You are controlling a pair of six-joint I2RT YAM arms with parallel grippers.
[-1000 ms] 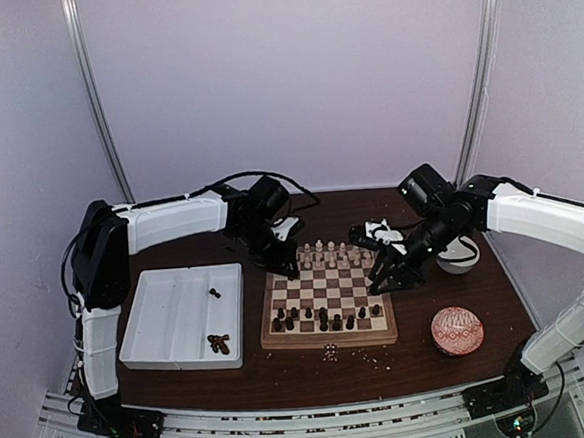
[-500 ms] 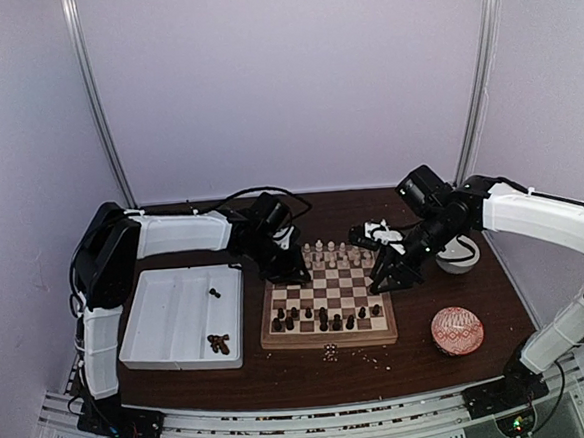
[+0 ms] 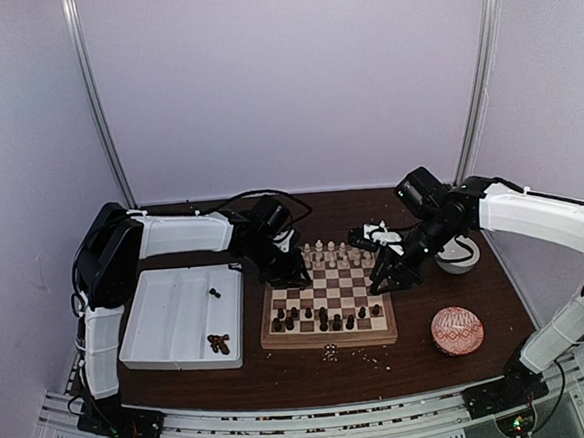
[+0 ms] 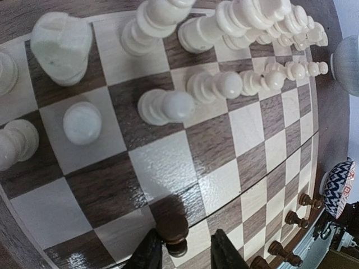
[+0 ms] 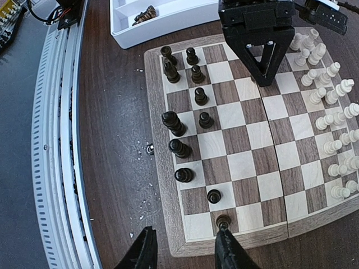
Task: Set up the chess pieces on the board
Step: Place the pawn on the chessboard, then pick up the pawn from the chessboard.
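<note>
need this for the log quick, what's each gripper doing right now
left gripper: open, a dark pawn stands between its fingers, not clamped
right gripper: open, holding nothing

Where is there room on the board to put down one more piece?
The middle rows of the board are bare, between the dark pieces and the white pieces. Both those sides are crowded. The left gripper hangs over one end of the bare strip.
</note>
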